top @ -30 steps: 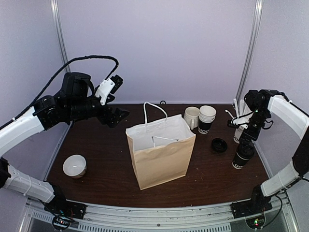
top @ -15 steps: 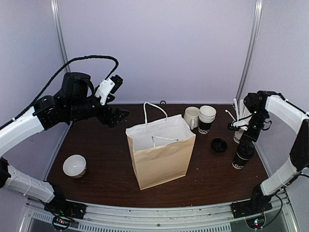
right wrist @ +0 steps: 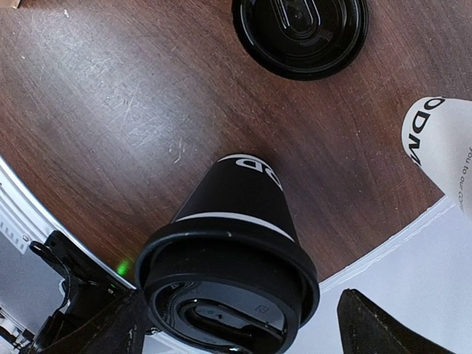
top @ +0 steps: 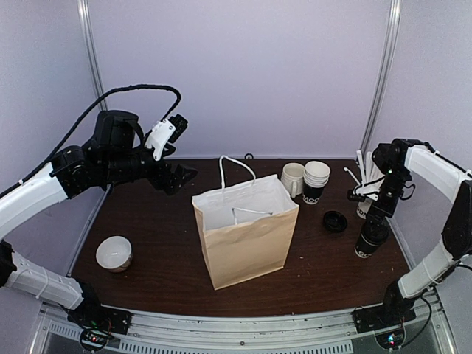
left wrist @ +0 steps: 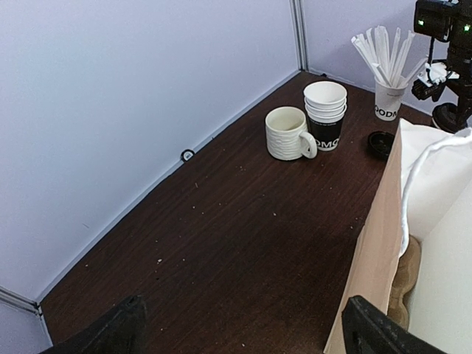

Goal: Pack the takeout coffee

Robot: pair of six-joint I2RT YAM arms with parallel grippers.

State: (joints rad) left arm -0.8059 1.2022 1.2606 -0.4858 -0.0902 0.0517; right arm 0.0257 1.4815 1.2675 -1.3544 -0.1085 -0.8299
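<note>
The takeout coffee (top: 371,237), a paper cup with a black lettered band and a black lid, stands upright at the right side of the table. In the right wrist view the coffee (right wrist: 236,221) fills the lower middle. My right gripper (top: 379,212) is open just above it, and in its own view the gripper (right wrist: 247,328) has a finger on either side of the lid, with gaps. The open paper bag (top: 245,228) stands at the table's middle. My left gripper (top: 181,175) is open and empty, held high behind the bag's left; in its own view the gripper (left wrist: 243,335) faces bare table.
A white handled mug (top: 293,177) and a stack of paper cups (top: 316,181) stand behind the bag's right. A loose black lid (top: 335,220) lies left of the coffee. A cup of white sticks (top: 363,200) stands behind it. A white bowl (top: 114,253) sits at front left.
My right gripper has come down a little and closer over the coffee's lid. The coffee, the bag and the left arm have not moved.
</note>
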